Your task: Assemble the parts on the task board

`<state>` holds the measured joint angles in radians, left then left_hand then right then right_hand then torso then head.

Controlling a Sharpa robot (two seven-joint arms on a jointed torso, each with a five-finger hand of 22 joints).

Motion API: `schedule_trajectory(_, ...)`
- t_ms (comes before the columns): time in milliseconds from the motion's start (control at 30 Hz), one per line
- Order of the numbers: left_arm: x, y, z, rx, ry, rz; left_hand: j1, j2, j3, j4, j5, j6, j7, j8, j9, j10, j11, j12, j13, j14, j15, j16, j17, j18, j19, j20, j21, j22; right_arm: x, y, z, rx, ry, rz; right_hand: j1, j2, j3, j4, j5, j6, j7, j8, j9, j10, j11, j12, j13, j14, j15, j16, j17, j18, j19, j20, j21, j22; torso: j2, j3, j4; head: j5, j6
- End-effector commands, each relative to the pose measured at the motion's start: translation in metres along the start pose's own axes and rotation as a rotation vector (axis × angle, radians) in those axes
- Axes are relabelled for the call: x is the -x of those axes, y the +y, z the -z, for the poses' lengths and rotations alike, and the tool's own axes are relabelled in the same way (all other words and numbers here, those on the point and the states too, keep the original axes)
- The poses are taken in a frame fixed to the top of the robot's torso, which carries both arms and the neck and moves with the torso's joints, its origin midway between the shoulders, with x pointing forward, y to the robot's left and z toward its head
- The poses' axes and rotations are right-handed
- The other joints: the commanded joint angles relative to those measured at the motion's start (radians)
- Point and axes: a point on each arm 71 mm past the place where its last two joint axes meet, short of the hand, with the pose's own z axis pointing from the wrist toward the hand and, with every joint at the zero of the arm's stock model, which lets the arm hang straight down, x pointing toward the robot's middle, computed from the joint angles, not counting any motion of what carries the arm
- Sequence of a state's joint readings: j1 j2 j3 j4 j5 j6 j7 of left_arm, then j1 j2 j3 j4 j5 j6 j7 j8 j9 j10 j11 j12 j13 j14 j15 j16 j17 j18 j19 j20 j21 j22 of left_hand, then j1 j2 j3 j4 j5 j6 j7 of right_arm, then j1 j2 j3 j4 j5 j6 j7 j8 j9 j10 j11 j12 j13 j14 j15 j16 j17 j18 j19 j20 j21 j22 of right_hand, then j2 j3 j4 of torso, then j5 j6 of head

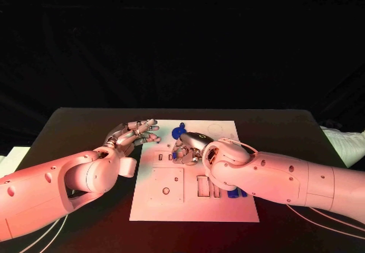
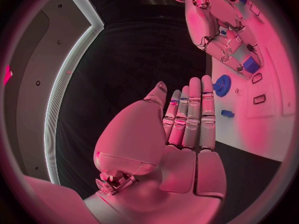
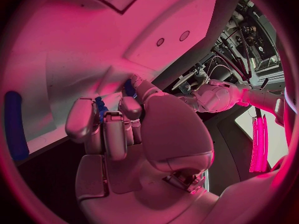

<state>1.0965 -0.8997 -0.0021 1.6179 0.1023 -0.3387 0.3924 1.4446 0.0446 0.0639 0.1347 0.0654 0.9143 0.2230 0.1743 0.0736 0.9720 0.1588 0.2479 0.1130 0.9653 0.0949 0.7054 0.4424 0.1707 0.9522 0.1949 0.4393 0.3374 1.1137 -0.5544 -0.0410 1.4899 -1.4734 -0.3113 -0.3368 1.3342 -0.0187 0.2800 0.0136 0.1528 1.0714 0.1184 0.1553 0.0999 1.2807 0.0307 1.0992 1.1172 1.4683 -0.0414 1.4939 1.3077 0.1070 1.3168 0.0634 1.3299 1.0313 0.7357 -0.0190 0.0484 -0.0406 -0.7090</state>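
Black tabletop (image 1: 84, 126) carries white task board (image 1: 194, 205). Right hand (image 1: 190, 147) over board centre, fingers curled round small blue part (image 3: 100, 109). Blue gear (image 1: 179, 129) at 12 o'clock. Left hand (image 1: 134, 133) open, empty, at 9 o'clock edge. Risk: part slips or tilts, misses slot.

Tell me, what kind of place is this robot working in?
Probably a robot lab or test bench: a black table against a dark backdrop, a white task board with cut-out slots, and small blue parts to fit.
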Motion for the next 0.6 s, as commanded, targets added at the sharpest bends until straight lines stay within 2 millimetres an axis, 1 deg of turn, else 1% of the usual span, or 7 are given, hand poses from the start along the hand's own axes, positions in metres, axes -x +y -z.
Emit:
schedule_trajectory(33, -0.004, -0.0007, -0.0002, -0.004, 0.031, 0.008, -0.003, 0.009, 0.002, -0.004, 0.007, -0.005, -0.001, 0.007, 0.0, -0.003, 0.001, 0.006, -0.001, -0.002, 0.001, -0.002, -0.002, 0.003, -0.007, 0.001, -0.005, -0.001, -0.0065, -0.0003, 0.0006, -0.002, 0.025, 0.041, -0.007, -0.007, 0.004, -0.003, -0.006, -0.003, -0.002, -0.005, 0.005, -0.015, 0.0, -0.012, -0.009, 0.069, 0.0, -0.005, 0.108, -0.002, -0.01, 0.002, -0.009, -0.01, 0.0, 0.0006, 0.001, 0.001, -0.001)
schedule_trajectory(233, -0.0045, -0.0005, -0.0002, -0.002, 0.034, 0.009, -0.003, 0.009, 0.002, -0.004, 0.006, -0.005, -0.001, 0.007, 0.0, -0.003, 0.001, 0.006, -0.001, -0.002, 0.001, -0.002, -0.002, 0.003, -0.006, 0.001, -0.005, -0.001, -0.0074, -0.0021, 0.0011, -0.007, 0.024, 0.054, -0.015, -0.02, 0.001, -0.004, -0.008, -0.02, 0.005, -0.014, 0.001, -0.031, 0.007, -0.031, -0.024, 0.068, 0.005, -0.008, 0.104, 0.0, -0.017, 0.006, -0.018, -0.024, 0.0, 0.0006, -0.0021, 0.003, -0.002)
schedule_trajectory(333, -0.0046, -0.0005, -0.0002, -0.002, 0.035, 0.009, -0.003, 0.009, 0.002, -0.004, 0.006, -0.005, -0.001, 0.007, 0.0, -0.003, 0.001, 0.006, -0.001, -0.002, 0.001, -0.002, -0.002, 0.003, -0.006, 0.001, -0.005, -0.001, -0.0074, -0.0034, 0.0014, -0.011, 0.022, 0.058, -0.017, -0.022, 0.001, -0.004, -0.008, -0.023, 0.007, -0.016, 0.001, -0.034, 0.008, -0.034, -0.027, 0.068, 0.006, -0.009, 0.103, 0.001, -0.019, 0.007, -0.021, -0.028, 0.0, 0.0012, -0.0016, 0.002, -0.004)
schedule_trajectory(400, -0.0047, -0.0004, -0.0002, -0.001, 0.035, 0.01, -0.003, 0.009, 0.002, -0.004, 0.006, -0.005, 0.0, 0.007, 0.0, -0.004, 0.001, 0.006, -0.001, -0.001, 0.001, -0.002, -0.002, 0.004, -0.006, 0.001, -0.005, -0.001, -0.0074, -0.0036, 0.0015, -0.011, 0.02, 0.058, -0.017, -0.024, 0.001, -0.005, -0.008, -0.027, 0.008, -0.017, 0.0, -0.037, 0.009, -0.038, -0.029, 0.067, 0.007, -0.01, 0.102, 0.001, -0.021, 0.007, -0.023, -0.031, 0.0, 0.0006, -0.0007, 0.0, -0.004)
schedule_trajectory(600, -0.0051, -0.0001, -0.0006, 0.001, 0.038, 0.01, -0.003, 0.009, 0.002, -0.004, 0.006, -0.006, 0.0, 0.007, 0.0, -0.004, 0.001, 0.006, -0.001, 0.0, 0.001, -0.002, -0.002, 0.004, -0.006, 0.001, -0.005, -0.001, -0.0074, -0.0028, 0.0015, -0.01, 0.01, 0.054, -0.017, -0.027, 0.002, -0.006, -0.005, -0.034, 0.011, -0.021, -0.002, -0.043, 0.011, -0.043, -0.034, 0.066, 0.009, -0.014, 0.095, 0.003, -0.025, 0.009, -0.028, -0.04, 0.0, 0.0007, 0.0005, -0.002, -0.004)
